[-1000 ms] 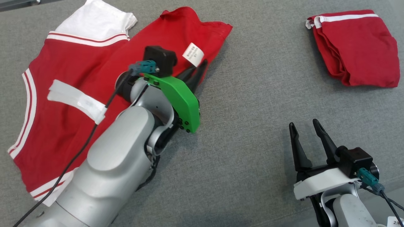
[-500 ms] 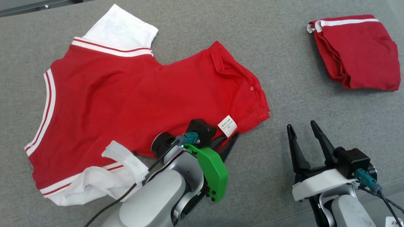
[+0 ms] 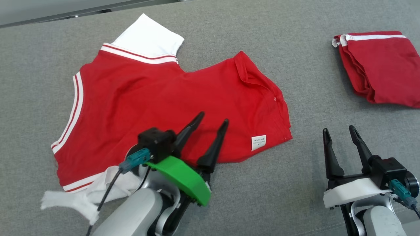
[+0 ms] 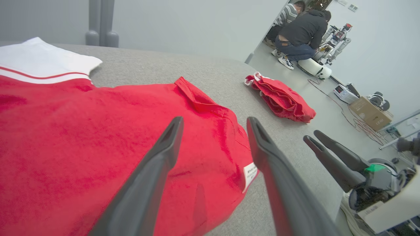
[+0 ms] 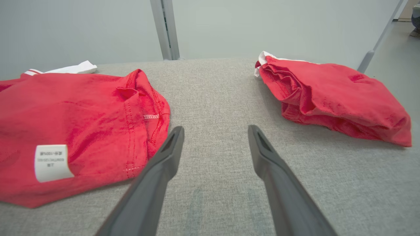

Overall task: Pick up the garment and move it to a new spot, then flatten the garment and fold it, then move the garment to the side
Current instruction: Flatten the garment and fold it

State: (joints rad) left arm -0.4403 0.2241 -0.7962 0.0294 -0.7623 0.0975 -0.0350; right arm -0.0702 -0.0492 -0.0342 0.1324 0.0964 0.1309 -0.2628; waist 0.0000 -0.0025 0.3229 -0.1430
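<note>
The garment [image 3: 157, 98] is a red shirt with white sleeves and striped trim, lying spread on the grey surface. Its white label [image 3: 258, 143] lies flat at the near right corner. The near sleeve [image 3: 72, 200] is bunched beside my left arm. My left gripper [image 3: 213, 118] hovers open over the shirt's near hem, holding nothing. In the left wrist view its fingers [image 4: 157, 164] frame the red cloth [image 4: 82, 131]. My right gripper [image 3: 338, 129] stands open at the lower right, off the shirt. In the right wrist view, bare grey fabric lies between the right gripper's [image 5: 215, 128] fingers, with the shirt [image 5: 65, 114] to their left.
A second red garment [image 3: 380, 68], folded with a white stripe, lies at the far right, also the folded pile [image 5: 328, 95] in the right wrist view. Past the surface's edge, a person [image 4: 302, 29] crouches on the floor among boxes and cables.
My left gripper dragged the shirt's labelled hem toward me, unfolding the cloth flat, then opened and let go. The head camera shifted; the right gripper stayed open.
</note>
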